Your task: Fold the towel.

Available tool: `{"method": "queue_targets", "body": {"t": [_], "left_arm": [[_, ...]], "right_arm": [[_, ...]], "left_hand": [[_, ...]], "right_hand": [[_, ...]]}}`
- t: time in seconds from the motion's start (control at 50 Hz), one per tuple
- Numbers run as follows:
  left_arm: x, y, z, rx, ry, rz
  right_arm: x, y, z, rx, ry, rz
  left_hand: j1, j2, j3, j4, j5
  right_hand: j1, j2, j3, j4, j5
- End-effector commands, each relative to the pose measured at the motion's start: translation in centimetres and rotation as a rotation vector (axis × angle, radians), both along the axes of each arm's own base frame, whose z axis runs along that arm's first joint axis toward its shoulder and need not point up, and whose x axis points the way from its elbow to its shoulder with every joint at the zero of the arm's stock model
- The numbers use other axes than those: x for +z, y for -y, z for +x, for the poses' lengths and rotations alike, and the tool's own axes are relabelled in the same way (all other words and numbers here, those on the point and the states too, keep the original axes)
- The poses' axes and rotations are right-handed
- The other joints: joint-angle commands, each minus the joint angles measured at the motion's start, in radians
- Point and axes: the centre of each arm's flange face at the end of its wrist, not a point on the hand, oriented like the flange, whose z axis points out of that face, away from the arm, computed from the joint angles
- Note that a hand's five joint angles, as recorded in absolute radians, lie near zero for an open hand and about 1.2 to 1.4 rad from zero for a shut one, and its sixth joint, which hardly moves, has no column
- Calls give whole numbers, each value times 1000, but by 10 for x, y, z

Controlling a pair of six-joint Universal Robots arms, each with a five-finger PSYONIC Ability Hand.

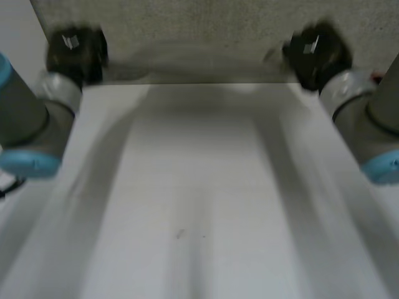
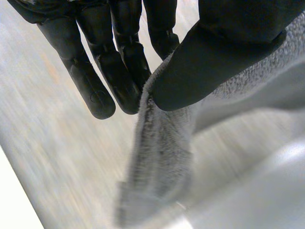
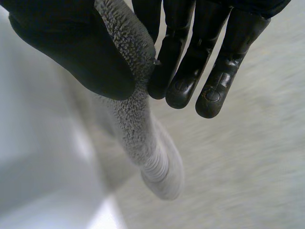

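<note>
Towel (image 1: 199,187): soft, light and limp, spread between both hands across twelve o'clock.
Left hand (image 1: 76,53): eleven o'clock, thumb and fingers pinching a far corner.
Right hand (image 1: 315,53): one o'clock, pinching the other.
Hold: corners probably suit best; it sags.

Open over the bare table (image 1: 199,218), centre to 6 o'clock. Blocked at 12 by the towel (image 1: 206,31), pinched at 10 by the left hand (image 1: 75,53), at 2 by the right hand (image 1: 318,53). Hemmed at 9 by the left arm (image 1: 28,124), at 3 by the right arm (image 1: 374,118).
</note>
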Motion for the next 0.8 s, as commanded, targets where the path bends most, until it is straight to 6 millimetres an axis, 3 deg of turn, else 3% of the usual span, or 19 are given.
{"method": "queue_targets", "body": {"t": [0.02, 0.04, 0.06, 0.14, 0.18, 0.22, 0.3, 0.32, 0.4, 0.44, 0.58, 0.64, 0.8], "left_arm": [[-91, -27, 9, -21, 116, 241], [-109, -32, 11, -20, 150, 284], [-122, -37, 14, -16, 185, 317], [-137, -44, 23, 0, 244, 357], [-141, -46, 28, 11, 266, 370], [-133, -52, 40, 37, 278, 360], [-120, -58, 58, 80, 263, 350], [-120, -58, 58, 80, 263, 350], [-107, -68, 64, 89, 253, 320], [-104, -71, 65, 88, 251, 316], [-93, -78, 65, 85, 244, 281], [-91, -80, 65, 84, 242, 275], [-100, -91, 63, 67, 254, 307]], "right_arm": [[-100, -17, 1, 74, -109, 301], [-117, -21, 1, 88, -121, 351], [-117, -21, 1, 88, -121, 352], [-148, -32, -2, 93, -107, 490], [-152, -34, -6, 81, -92, 532], [-151, -40, -9, 71, -68, 584], [-132, -50, -16, 55, -12, 650], [-128, -49, -23, 34, 8, 660], [-119, -46, -35, 13, 31, 662], [-104, -46, -38, 27, 53, 623], [-87, -29, -49, 32, 82, 554], [-79, -19, -43, 83, 76, 504], [-91, 5, -27, 211, -100, 395]], "left_hand": [[191, 179, 180, 178, 181], [191, 179, 180, 178, 181], [191, 179, 180, 178, 181], [191, 179, 180, 178, 181], [191, 179, 180, 178, 181], [191, 179, 180, 178, 181], [191, 179, 180, 178, 181], [191, 179, 180, 178, 181], [191, 179, 180, 178, 181], [191, 179, 180, 178, 181], [191, 179, 180, 178, 181], [191, 179, 180, 178, 181], [191, 179, 180, 178, 181]], "right_hand": [[426, 213, 208, 200, 230], [426, 213, 208, 200, 230], [426, 213, 208, 200, 230], [426, 213, 208, 200, 230], [426, 213, 208, 200, 230], [386, 173, 168, 160, 190], [21, -193, -198, -206, -176], [-120, -334, -339, -346, -317], [-212, -426, -431, -439, -409], [-324, -537, -542, -550, -520], [-321, -535, -540, -548, -518], [-321, -535, -540, -548, -518], [-306, -520, -525, -533, -503]]}}
